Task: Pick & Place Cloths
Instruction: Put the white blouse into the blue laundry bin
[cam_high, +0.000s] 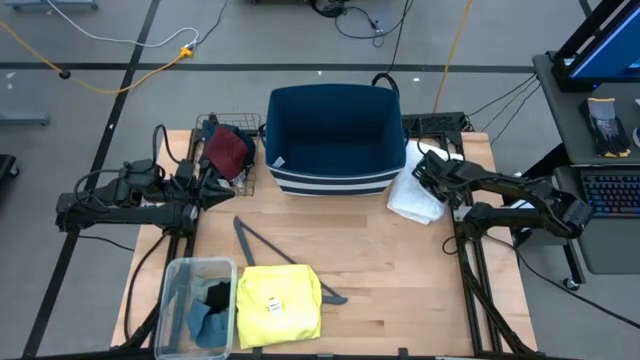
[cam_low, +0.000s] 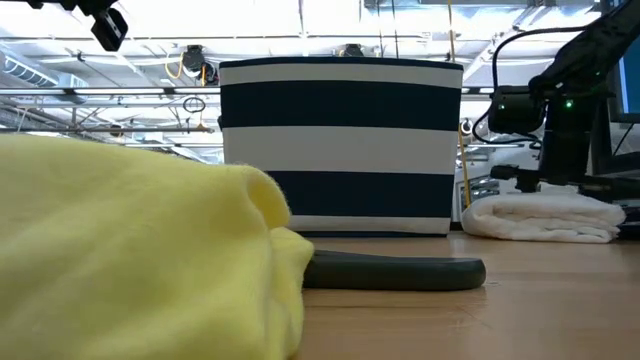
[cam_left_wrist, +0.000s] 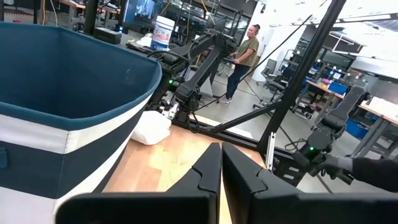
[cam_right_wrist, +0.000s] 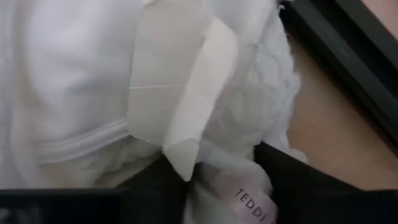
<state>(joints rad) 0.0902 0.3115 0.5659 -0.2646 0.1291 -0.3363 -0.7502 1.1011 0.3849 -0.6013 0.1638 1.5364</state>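
A small tag on the white shirt (cam_right_wrist: 81, 87) reads "TEDDI". That shirt lies on the pale wooden surface (cam_high: 400, 270) beside the navy-and-white striped bin (cam_high: 335, 135), and the right tool (cam_right_wrist: 217, 180) is pressed into it with cloth bunched between its fingers, closing on the shirt. The left tool (cam_left_wrist: 221, 180) is closed and empty near the bin. The yellow T-shirt (cam_high: 278, 305) lies at the front. A person (cam_left_wrist: 244, 59) stands in the workshop beyond.
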